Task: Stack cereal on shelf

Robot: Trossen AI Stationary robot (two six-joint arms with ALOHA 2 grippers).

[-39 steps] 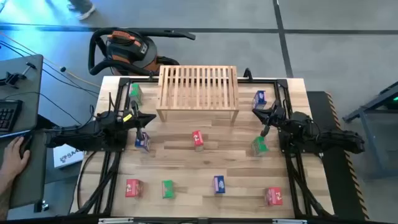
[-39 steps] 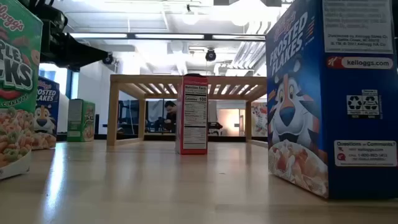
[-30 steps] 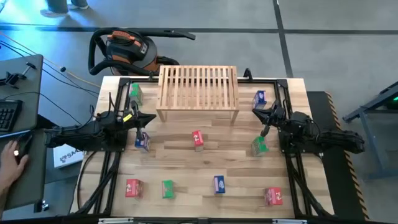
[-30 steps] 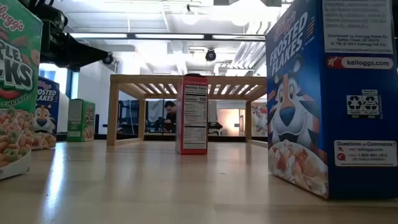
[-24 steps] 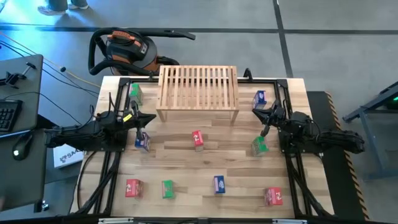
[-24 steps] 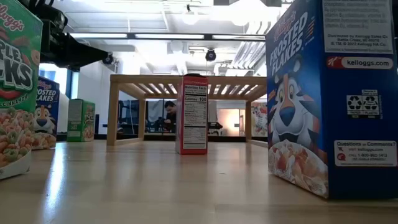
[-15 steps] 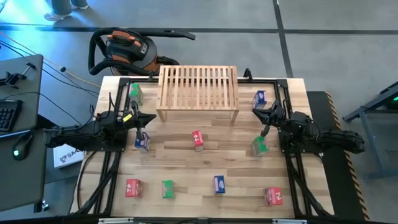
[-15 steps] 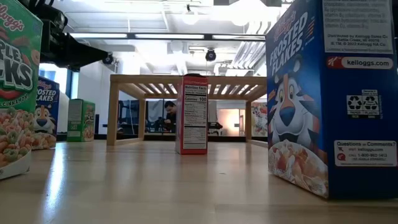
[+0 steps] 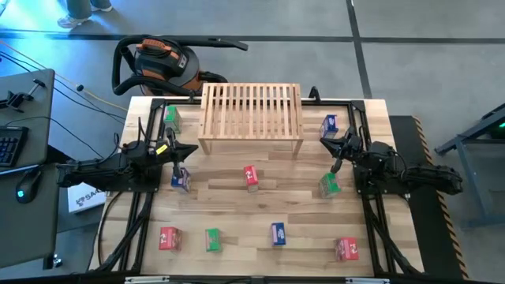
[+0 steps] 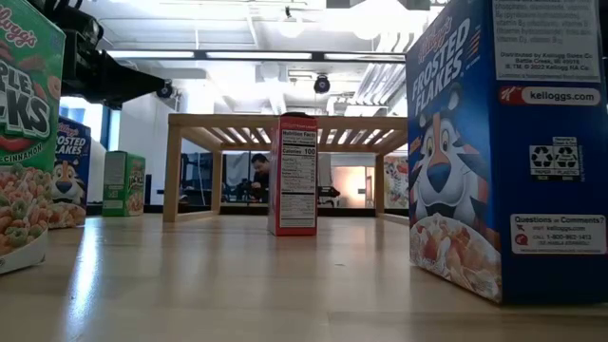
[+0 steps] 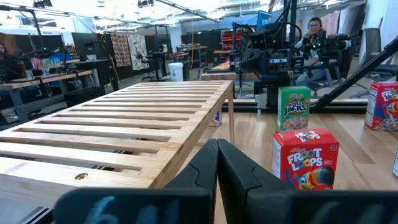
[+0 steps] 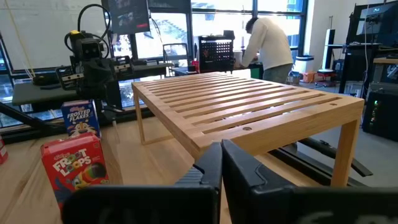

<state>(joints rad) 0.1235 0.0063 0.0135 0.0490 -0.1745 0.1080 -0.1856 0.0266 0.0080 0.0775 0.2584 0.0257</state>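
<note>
The low view and the right wrist view show a person (image 12: 268, 38) behind the shelf (image 12: 249, 102).

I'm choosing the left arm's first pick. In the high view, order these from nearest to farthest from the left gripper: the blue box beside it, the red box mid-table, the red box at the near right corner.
Measured from the left gripper:
1. Blue box, right beside it on the left side.
2. Red box mid-table, in front of the shelf.
3. Red box at the near right corner, across the table.

Grey floor (image 9: 410, 47) surrounds the table. An orange shop vacuum (image 9: 162, 61) stands there. Windows (image 12: 217, 28) line the far wall.
</note>
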